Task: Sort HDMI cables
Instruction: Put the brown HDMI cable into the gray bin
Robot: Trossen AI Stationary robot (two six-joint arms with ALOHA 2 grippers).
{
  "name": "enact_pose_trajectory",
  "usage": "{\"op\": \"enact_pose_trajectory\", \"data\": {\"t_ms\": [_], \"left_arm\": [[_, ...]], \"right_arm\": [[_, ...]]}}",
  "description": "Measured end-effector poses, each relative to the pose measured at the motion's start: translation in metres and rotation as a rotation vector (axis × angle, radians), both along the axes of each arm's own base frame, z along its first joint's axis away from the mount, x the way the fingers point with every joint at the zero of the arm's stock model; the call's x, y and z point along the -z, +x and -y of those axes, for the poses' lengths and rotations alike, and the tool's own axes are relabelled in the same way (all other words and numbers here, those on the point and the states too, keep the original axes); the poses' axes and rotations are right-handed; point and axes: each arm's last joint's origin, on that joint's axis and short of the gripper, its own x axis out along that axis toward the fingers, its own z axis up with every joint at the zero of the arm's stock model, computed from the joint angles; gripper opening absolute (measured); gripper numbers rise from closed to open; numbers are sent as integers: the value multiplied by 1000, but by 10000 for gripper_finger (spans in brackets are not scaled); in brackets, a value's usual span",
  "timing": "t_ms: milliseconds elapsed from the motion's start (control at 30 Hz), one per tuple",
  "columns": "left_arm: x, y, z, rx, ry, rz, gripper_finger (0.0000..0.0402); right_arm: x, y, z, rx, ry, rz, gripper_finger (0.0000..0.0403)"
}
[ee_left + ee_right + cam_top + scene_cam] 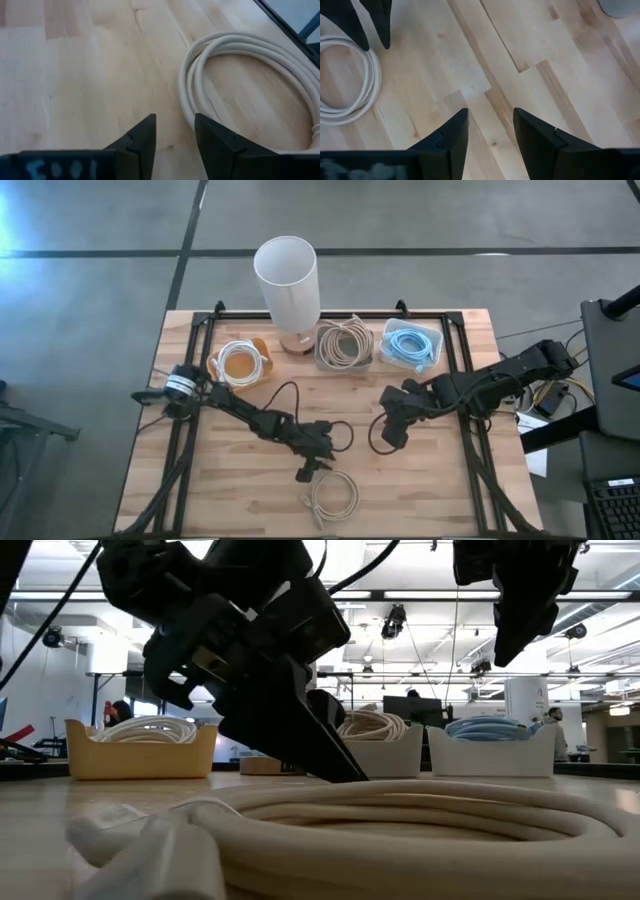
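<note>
One beige HDMI cable coil (pixel 334 497) is left loose on the table (pixel 430 480), near the front edge, approx. mid-width. Its loop is seen flat on the wood, w/ a plug end at the front-left of the coil.

The left end effector (pixel 304 473) is lowered just beside that coil, at its back-left edge; its fingers (pixel 141 145) are spread w/ a gap between them, nothing pinched, tips down at the wood in the low view. In the left wrist view the cable loop (pixel 250 85) is beside the fingers, not between them.

Sorted so far, along the back of the table: white coils in the orange tray (pixel 214 365), beige coils in the grey tray (pixel 322 360), light blue coils in the white tray (pixel 436 340). A tall white cylinder (pixel 288 280) is stood behind, between orange and grey trays.

The right end effector (pixel 394 432) is held over bare wood right of centre, fingers spread, empty, well apart from the loose coil.

Judged: task nearly done; one coil apparently left, prob. meant for the grey tray by colour. Grasp not yet made.
</note>
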Motion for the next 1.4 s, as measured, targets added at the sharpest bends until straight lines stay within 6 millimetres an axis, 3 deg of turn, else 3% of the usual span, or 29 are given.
{"op": "enact_pose_trajectory", "data": {"t_ms": [367,600,800,1000,1100,1300,1400], "left_arm": [[-15,1,3,-52,-66,22,138],[3,1,21,-14,-69,-16,138],[17,4,20,-77,-37,-21,138],[18,6,10,-141,87,1,136],[17,7,5,-140,114,5,114],[19,8,-4,-153,136,-11,15],[20,8,-9,-165,146,-31,9]], "right_arm": [[3,-1,0,-1,-2,-8,151],[4,-1,0,0,-2,-10,144],[4,-1,0,0,-2,-11,145],[4,-1,0,-1,-2,-11,146],[4,-1,1,4,-13,-8,146],[4,-1,2,27,-73,9,146],[5,-1,2,27,-75,5,146]]}}
